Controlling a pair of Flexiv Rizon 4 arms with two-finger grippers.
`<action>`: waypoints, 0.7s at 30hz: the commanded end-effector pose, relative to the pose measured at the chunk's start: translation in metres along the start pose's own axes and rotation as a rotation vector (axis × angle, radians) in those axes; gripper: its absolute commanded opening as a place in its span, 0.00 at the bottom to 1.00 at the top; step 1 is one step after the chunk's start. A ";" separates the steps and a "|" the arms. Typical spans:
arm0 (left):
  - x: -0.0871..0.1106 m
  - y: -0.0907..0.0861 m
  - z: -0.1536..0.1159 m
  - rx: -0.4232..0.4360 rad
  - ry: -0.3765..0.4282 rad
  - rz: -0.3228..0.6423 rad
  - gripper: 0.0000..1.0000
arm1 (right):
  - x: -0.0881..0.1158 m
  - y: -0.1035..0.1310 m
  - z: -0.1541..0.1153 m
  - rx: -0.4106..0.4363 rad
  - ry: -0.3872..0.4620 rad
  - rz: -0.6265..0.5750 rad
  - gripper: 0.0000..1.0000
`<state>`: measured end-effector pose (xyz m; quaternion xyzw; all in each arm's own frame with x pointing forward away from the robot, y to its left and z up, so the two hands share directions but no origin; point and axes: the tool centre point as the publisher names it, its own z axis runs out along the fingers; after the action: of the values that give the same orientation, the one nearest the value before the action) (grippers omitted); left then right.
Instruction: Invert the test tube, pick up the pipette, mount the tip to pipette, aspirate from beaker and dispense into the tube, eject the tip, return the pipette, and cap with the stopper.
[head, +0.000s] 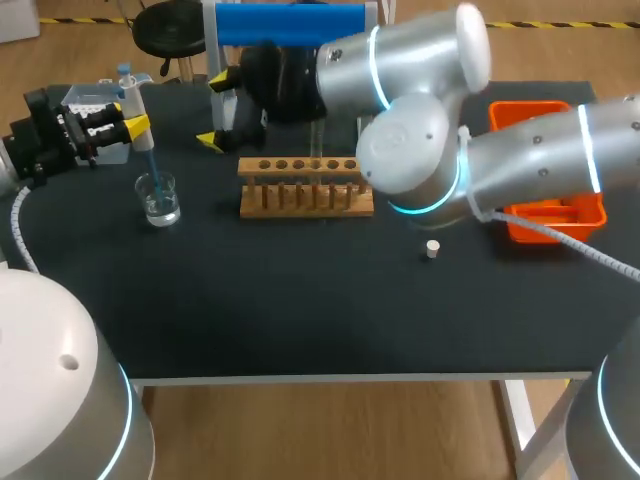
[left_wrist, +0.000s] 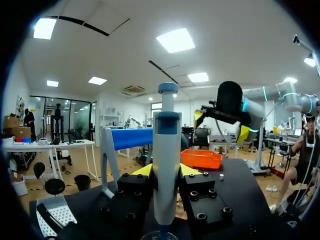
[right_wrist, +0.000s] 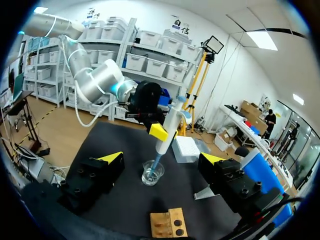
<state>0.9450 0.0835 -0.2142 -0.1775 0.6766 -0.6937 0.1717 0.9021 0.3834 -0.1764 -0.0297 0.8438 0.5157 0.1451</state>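
Observation:
My left gripper (head: 133, 118) is shut on the white-and-blue pipette (head: 128, 95) at the table's left. The pipette stands upright, and its blue tip (head: 152, 170) dips into the small glass beaker (head: 160, 201), which holds clear liquid. In the left wrist view the pipette (left_wrist: 166, 165) is clamped between the yellow-tipped fingers (left_wrist: 142, 171). My right gripper (head: 212, 112) hangs open at the back, right of the beaker, with nothing in it. In its own view the beaker (right_wrist: 152, 173) and pipette (right_wrist: 168, 125) lie ahead of the open right gripper (right_wrist: 161, 160). A clear tube (head: 318, 140) appears to stand in the wooden rack (head: 305, 187). The white stopper (head: 432, 249) lies right of the rack.
A tip box (head: 92, 100) sits at the far left behind my left gripper. The blue pipette stand (head: 290, 25) is at the back edge. An orange bin (head: 552, 172) sits at the right under my right arm, which spans the table's back.

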 end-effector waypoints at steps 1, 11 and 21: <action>-0.001 0.001 -0.001 0.004 0.006 0.001 0.00 | -0.009 0.013 0.001 0.081 0.112 -0.001 1.00; -0.001 0.001 -0.001 0.004 0.006 0.001 0.00 | -0.023 0.033 0.011 0.005 0.171 0.002 1.00; -0.001 0.001 -0.001 0.004 0.006 0.001 0.00 | -0.034 0.042 0.016 -0.071 0.219 0.035 0.51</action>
<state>0.9450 0.0835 -0.2142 -0.1774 0.6766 -0.6937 0.1717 0.9240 0.4121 -0.1354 -0.0651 0.8418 0.5328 0.0579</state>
